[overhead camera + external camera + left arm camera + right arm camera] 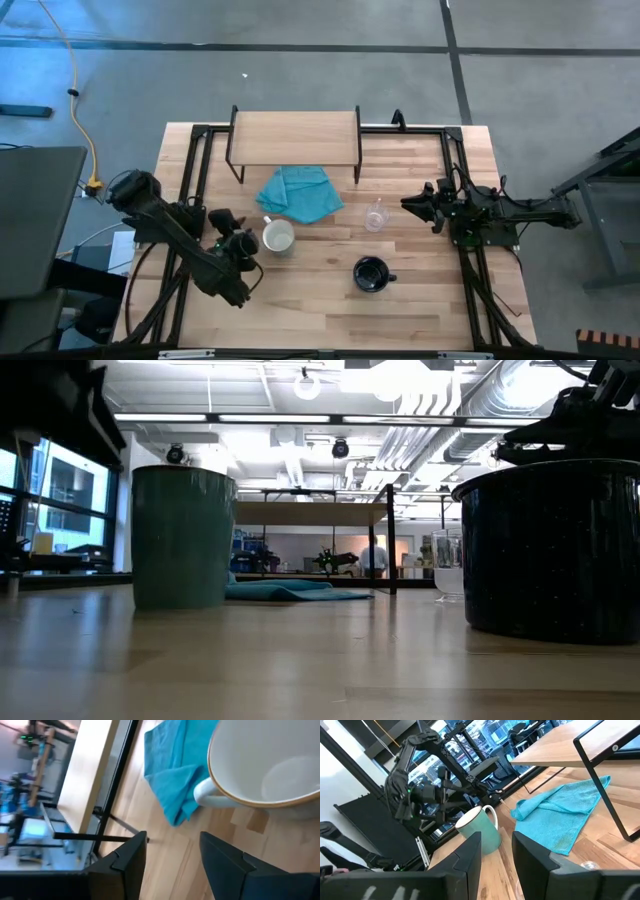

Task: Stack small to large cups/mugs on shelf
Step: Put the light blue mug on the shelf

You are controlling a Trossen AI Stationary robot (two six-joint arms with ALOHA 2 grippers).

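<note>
Our left gripper (170,855), jaws released, is moving beside and above the pale mug (278,236); our right gripper (496,851), also released, faces the glass (375,216) for grasping.

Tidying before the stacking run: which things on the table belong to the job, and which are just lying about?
Job:
pale mug
black mug
clear glass cup
shelf
left gripper and right gripper, both open, holding nothing

Lying about:
teal cloth, partly under the shelf's front edge
</note>
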